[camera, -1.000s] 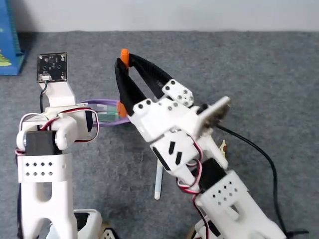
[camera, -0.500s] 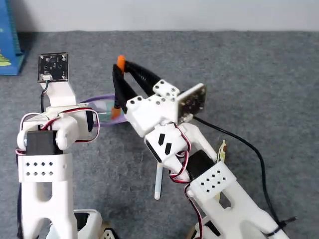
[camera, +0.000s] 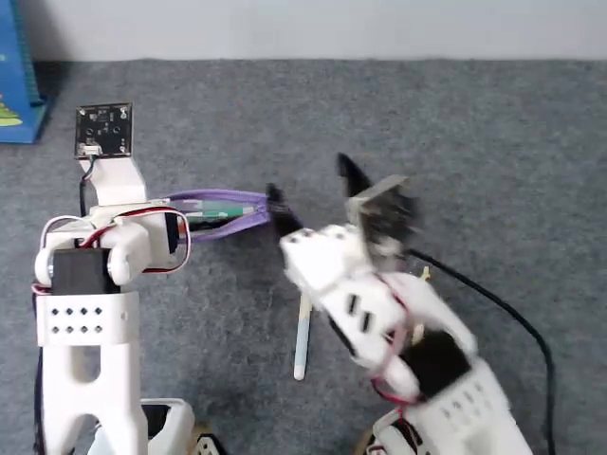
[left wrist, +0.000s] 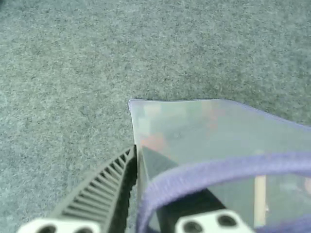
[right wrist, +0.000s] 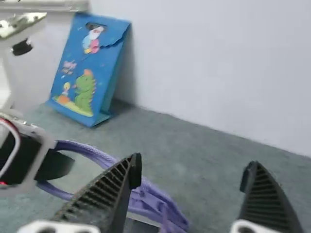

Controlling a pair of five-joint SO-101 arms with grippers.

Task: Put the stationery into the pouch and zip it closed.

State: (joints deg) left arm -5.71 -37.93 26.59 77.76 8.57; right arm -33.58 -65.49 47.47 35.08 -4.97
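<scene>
Item 1, pouch (camera: 232,210): clear with a purple edge, held up above the grey table (camera: 493,123) between the 2 arms. We note green and orange shapes showing through its wall. Item 2, left gripper (left wrist: 137,162): clamped on one end of the pouch, with 1 finger outside the wall and 1 seen dark through it. Item 3, right gripper (right wrist: 192,167): fingers spread wide with nothing between them, raised just above the pouch's other end. Item 4, pen (camera: 302,341): pale and slim, on the table outside the pouch — on its near side, toward the arm bases, with its far end passing under the right arm (camera: 379,303). Its long axis runs roughly from the bases toward the pouch, across the pouch's own length. We judge the right arm both nearer and free — to take the pen it would have to draw back and down, setting its fingers across that axis. Item 5, blue bag (right wrist: 90,68): against the wall, well apart.
</scene>
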